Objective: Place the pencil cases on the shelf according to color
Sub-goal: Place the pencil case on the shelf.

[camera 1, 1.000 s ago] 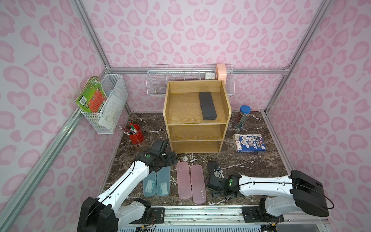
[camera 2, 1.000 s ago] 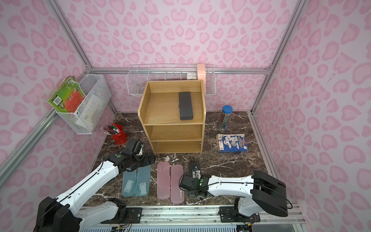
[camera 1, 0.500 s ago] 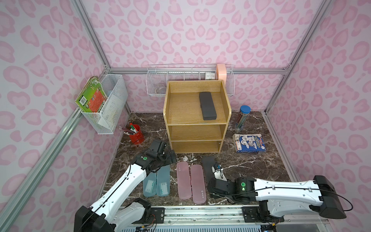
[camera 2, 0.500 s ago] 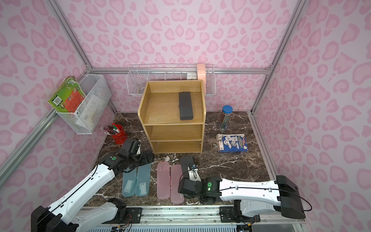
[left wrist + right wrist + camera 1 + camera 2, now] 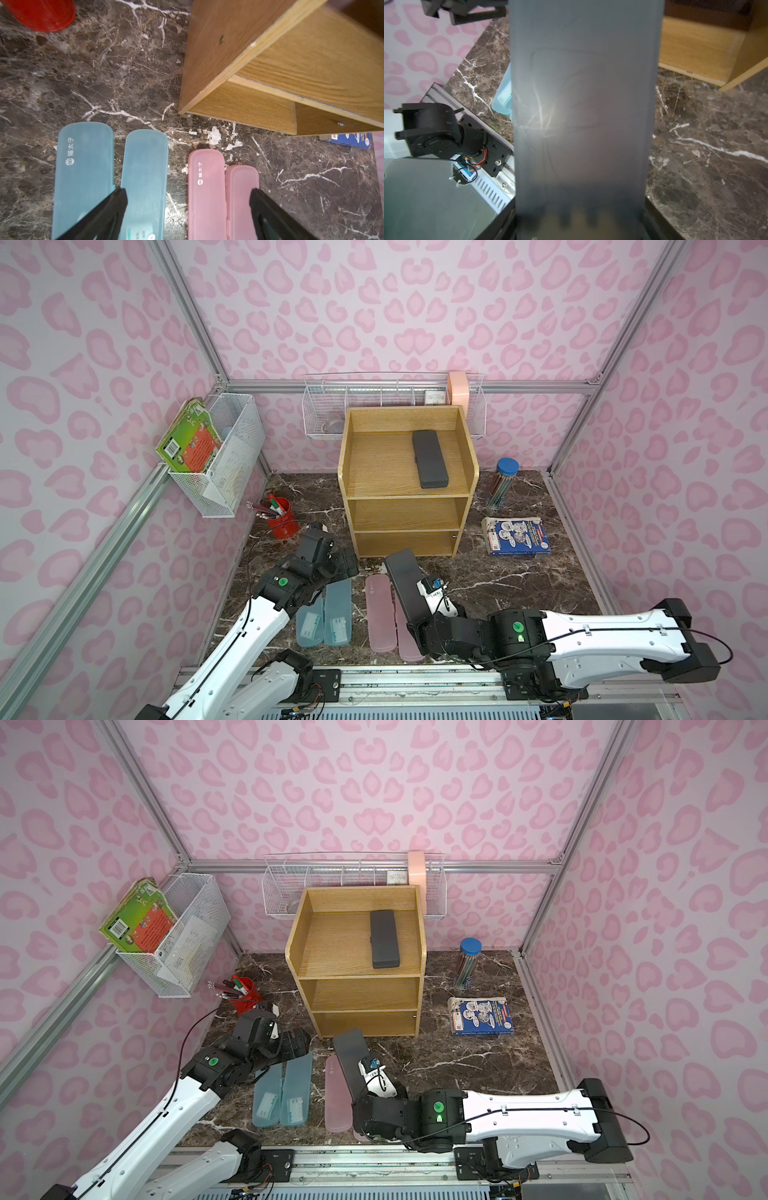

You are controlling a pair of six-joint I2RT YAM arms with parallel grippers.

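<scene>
Two white arms [image 5: 582,639], black joints [image 5: 490,639] bearing green dots [image 5: 517,626], black cables [image 5: 623,630].

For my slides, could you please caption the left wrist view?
Open left gripper above two teal pencil cases and two pink pencil cases, near the shelf.

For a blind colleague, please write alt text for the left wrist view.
Two teal-blue pencil cases and two pink pencil cases lie side by side on dark marble, below the open left gripper. The wooden shelf and a red cup stand beyond them.
</scene>
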